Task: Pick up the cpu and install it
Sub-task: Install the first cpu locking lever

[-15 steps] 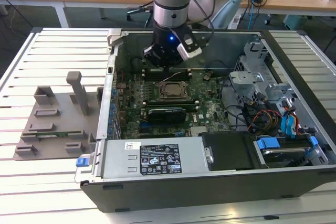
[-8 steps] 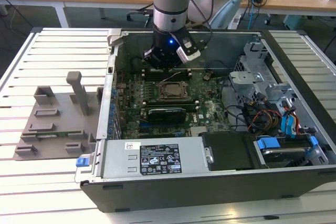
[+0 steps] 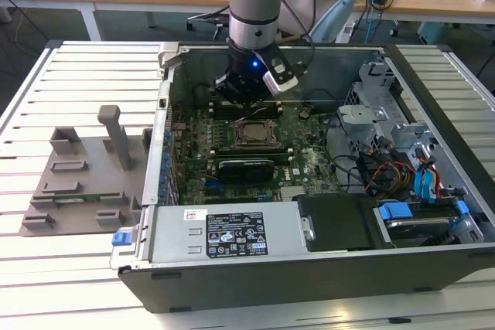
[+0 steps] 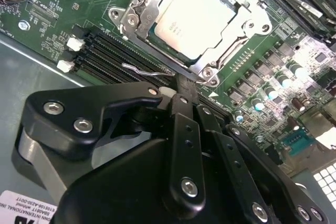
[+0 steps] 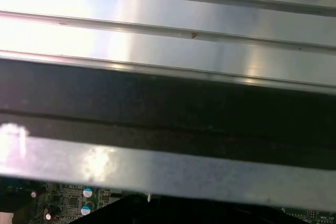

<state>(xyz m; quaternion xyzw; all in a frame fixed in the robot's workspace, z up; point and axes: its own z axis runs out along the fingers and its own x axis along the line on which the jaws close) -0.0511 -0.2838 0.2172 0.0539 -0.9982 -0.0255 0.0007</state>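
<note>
Second wrist view: cpu (image 4: 195, 18), a light, rigid, fragile chip best held by its edges, sits in the motherboard socket (image 4: 137, 17); gripper (image 4: 181, 95) fingers pressed together, empty.

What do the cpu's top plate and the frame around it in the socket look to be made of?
The cpu top looks like matte, silvery metal: pale, even, softly reflective. The socket frame seems to be brighter polished steel, with sharp glints and screw heads.

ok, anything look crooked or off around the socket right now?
Nothing stands out. In the second wrist view the cpu lies flat and square inside the socket frame, with no tilt or raised corner. The gripper hangs beside the socket, holding nothing. The motherboard shows no loose parts.
</note>
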